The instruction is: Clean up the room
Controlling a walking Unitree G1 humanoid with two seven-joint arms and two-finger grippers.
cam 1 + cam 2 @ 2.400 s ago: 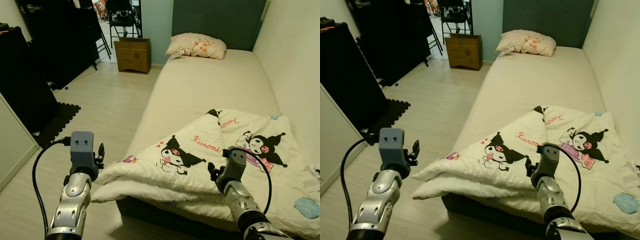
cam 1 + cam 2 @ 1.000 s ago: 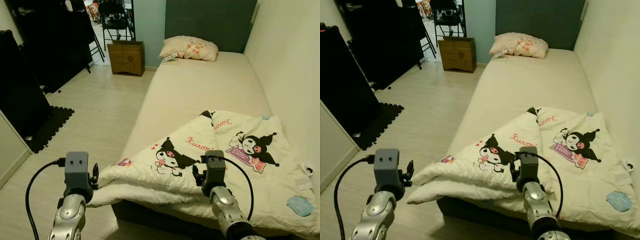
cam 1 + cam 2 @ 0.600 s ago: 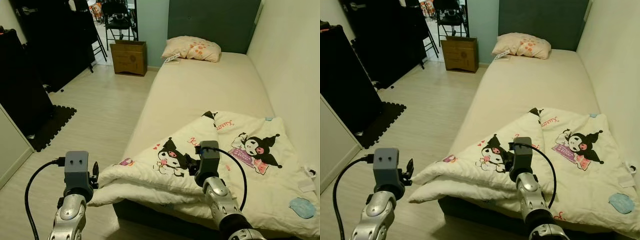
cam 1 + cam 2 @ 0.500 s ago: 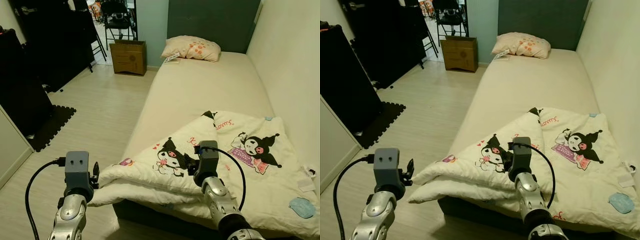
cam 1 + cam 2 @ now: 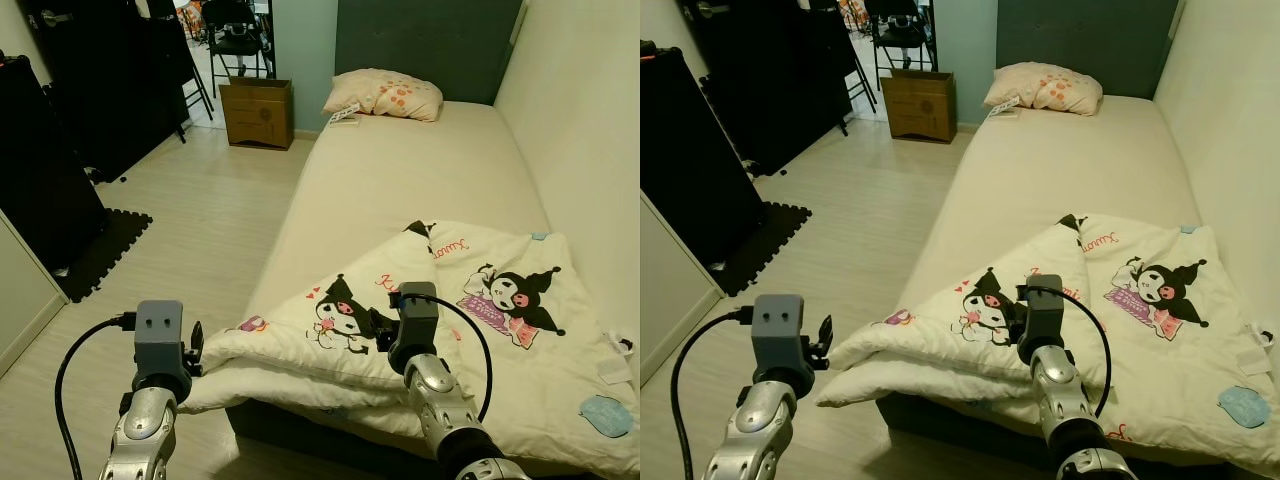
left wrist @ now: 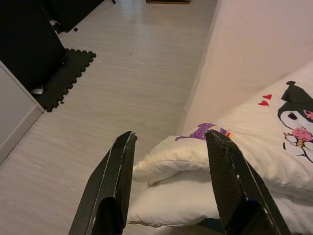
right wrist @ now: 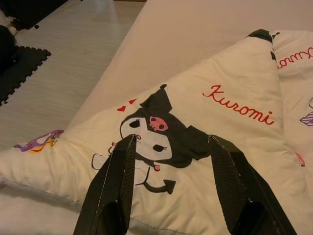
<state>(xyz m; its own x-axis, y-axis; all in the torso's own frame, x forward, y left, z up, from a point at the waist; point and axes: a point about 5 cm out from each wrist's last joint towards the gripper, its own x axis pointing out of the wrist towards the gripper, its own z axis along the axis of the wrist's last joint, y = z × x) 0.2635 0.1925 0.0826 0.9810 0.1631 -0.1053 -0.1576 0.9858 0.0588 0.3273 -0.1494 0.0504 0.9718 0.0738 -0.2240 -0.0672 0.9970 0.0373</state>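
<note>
Blanket (image 5: 430,320) — cream, cartoon print, folded on the bed (image 5: 400,190), lower right of frame; long axis crosswise, folded corner pointing toward the pillow (image 5: 385,95). Right gripper (image 7: 171,161) — spread above the print. Left gripper (image 6: 168,161) — spread, facing the blanket's overhanging edge by the floor (image 5: 190,220).

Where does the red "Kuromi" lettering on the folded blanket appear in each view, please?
Left eye: Kuromi lettering just above the right wrist, partly hidden.
Right eye: partly behind the right wrist.
Left wrist: not in it.
Right wrist: upper right.
Shared landmark: black-hooded cartoon face.
</note>
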